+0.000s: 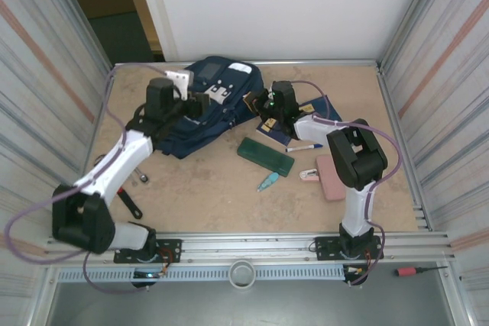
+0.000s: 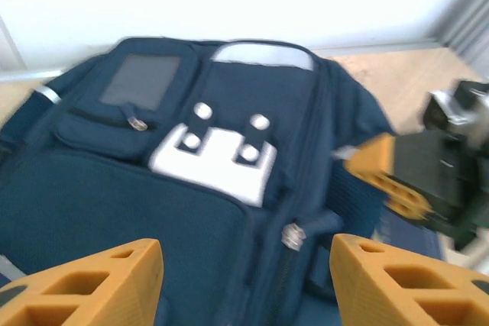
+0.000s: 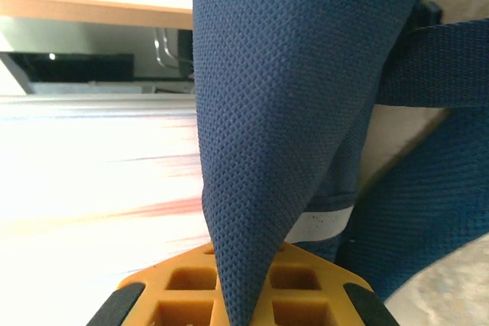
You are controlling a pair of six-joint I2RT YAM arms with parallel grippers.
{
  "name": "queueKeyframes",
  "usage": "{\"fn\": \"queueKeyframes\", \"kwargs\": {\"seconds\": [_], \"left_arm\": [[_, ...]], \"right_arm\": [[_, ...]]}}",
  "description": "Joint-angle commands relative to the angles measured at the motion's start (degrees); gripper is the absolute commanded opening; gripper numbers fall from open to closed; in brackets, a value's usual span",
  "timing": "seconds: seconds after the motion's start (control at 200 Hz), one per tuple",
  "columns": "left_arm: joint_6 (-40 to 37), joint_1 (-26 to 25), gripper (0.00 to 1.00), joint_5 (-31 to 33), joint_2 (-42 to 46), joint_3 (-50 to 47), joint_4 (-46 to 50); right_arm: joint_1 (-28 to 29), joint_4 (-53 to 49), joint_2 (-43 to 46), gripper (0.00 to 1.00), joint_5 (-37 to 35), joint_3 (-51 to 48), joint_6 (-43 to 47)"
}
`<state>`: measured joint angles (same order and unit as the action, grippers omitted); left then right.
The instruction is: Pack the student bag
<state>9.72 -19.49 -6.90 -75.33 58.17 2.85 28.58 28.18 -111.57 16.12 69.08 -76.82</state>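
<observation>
Where pinched, student bag fabric tents.

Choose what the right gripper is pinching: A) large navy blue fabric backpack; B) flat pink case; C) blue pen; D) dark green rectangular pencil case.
A: the right gripper is shut on a fold of the large navy blue fabric backpack, seen close up by the right wrist camera.

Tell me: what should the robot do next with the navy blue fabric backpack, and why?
Probably lower the open left gripper onto the small metal zip pull just ahead between its fingers; the right gripper pinches a fold of the navy blue fabric backpack, steadying it.
</observation>
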Motion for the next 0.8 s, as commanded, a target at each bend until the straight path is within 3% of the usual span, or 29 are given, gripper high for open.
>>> {"fn": "queueKeyframes", "kwargs": {"seconds": [0.0,0.13,0.26,0.426,0.636,0.797], "left_arm": [[6.1,-4.3,0.63,1.9,6.4,-9.8,-3.5],[10.7,-6.2,0.63,1.4,11.4,-19.7,-4.5],[13.4,-6.3,0.63,1.5,10.3,-24.0,-4.3],[14.1,-5.2,0.63,2.5,5.2,-24.2,-5.1],[13.2,0.1,0.63,-0.1,-2.7,-20.1,-7.9],[11.2,0.6,0.64,1.7,-3.5,-16.6,-7.5]], "right_arm": [[1.0,7.3,4.1,0.04,-5.3,1.1,-3.7],[1.5,6.1,5.1,0.04,-5.1,1.5,-1.6],[1.3,1.8,6.6,0.04,-4.6,1.5,2.5],[0.6,-2.6,9.5,0.04,-2.8,-0.3,6.7],[0.4,-7.0,14.8,0.05,-3.1,-4.2,11.6],[1.5,-8.3,17.8,0.05,-3.9,-7.5,12.2]]}}
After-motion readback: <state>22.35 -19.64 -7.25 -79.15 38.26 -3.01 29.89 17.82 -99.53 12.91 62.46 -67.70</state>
